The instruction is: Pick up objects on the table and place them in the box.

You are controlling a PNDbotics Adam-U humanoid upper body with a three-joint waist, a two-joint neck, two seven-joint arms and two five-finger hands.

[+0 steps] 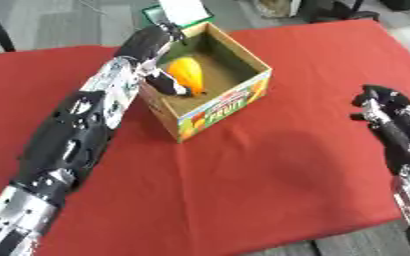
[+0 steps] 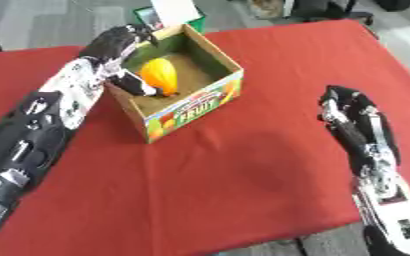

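The robot's left hand (image 1: 160, 47) reaches from seven o'clock over the near-left wall of the open cardboard box with a printed fruit label (image 1: 230, 102), which stands on the red tablecloth (image 1: 261, 175) toward twelve o'clock of the table. Its fingers are spread open above the box's back-left rim, and the thumb (image 1: 172, 85) lies along the lower side of the yellow-orange pear-shaped fruit (image 1: 187, 72). The fruit sits inside the box, against the left wall, its narrow end pointing toward five o'clock. The fingers do not pinch the fruit.

The right hand (image 2: 348, 107) hovers idle above the cloth at three o'clock, well apart from the box, fingers pointing up the table and loosely relaxed, holding nothing.
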